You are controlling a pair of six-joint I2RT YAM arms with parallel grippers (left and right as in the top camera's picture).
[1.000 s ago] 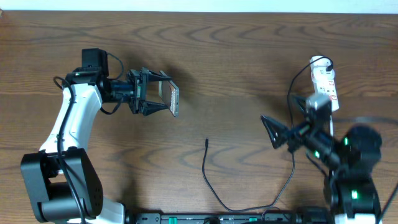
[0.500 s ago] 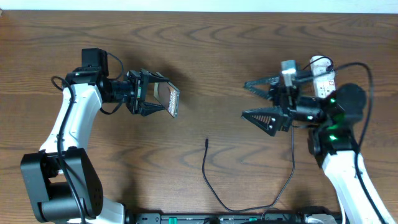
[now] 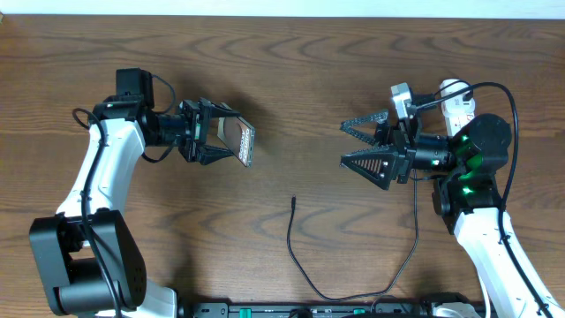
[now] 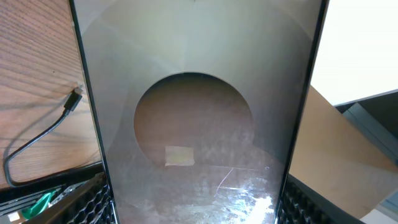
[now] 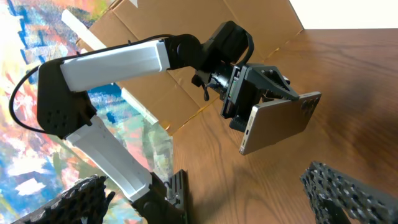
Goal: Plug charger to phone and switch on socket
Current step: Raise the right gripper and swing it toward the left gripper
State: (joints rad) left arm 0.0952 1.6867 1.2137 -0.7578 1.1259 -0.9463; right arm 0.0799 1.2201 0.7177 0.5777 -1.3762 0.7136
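My left gripper [image 3: 231, 141] is shut on the phone [image 3: 246, 144] and holds it on edge above the table, its free end pointing right. In the left wrist view the phone [image 4: 193, 93] fills the frame between the fingers [image 4: 193, 208]. The charger [image 3: 290, 231] lies loose on the table, its plug tip [image 3: 293, 202] below and right of the phone; it also shows in the left wrist view [image 4: 74, 99]. My right gripper [image 3: 344, 145] is open and empty, raised and facing the phone [image 5: 280, 124]. The socket [image 3: 452, 91] sits far right, mostly behind my right arm.
The charger cable loops along the front edge and runs up toward the socket under my right arm. A black rail [image 3: 309, 309] lies along the table's front edge. Cardboard and a colourful sheet [image 5: 37, 74] stand beyond the table's left side.
My right arm has swung up from the front right, turning its open gripper left toward the phone. The left gripper has tilted the phone slightly. The cable lies as before.
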